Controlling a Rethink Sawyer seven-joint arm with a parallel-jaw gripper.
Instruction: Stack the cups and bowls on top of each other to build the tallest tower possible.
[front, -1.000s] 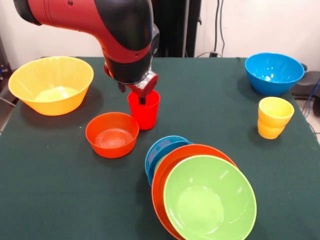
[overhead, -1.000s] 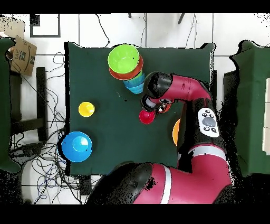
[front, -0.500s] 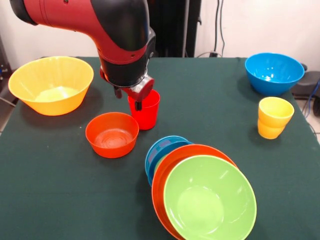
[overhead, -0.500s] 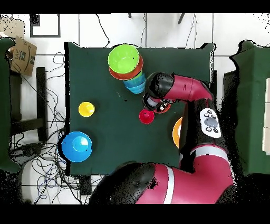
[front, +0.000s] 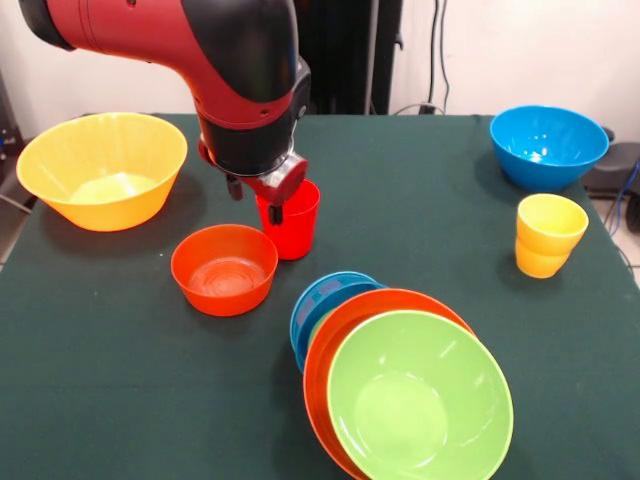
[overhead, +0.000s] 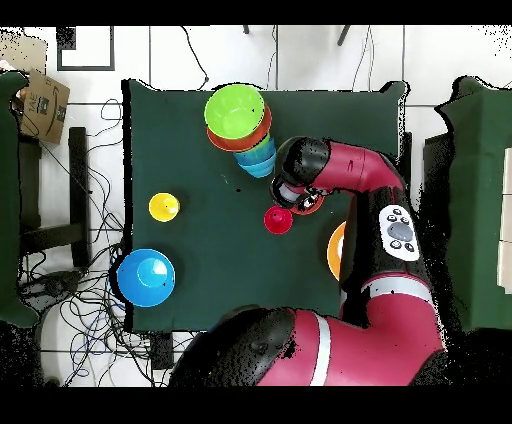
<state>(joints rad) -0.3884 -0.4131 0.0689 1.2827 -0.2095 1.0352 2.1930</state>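
red cup (front: 290, 222) | plain, upright | beside small red-orange bowl (front: 224, 268)

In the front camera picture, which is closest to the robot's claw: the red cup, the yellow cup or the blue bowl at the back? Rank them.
From the gripper:
1. Red cup, right at the gripper.
2. Yellow cup, far to the picture's right.
3. Blue bowl, at the back right corner; only slightly farther.

Seen from above: dark green worktop (overhead: 200, 290). Tilted nested bowls (overhead: 240, 125), green on top, by the far edge. Red cup (overhead: 278, 220) mid-worktop, just beside the red arm (overhead: 350, 180). Yellow cup (overhead: 164, 207) and blue bowl (overhead: 146, 276) near the left edge.
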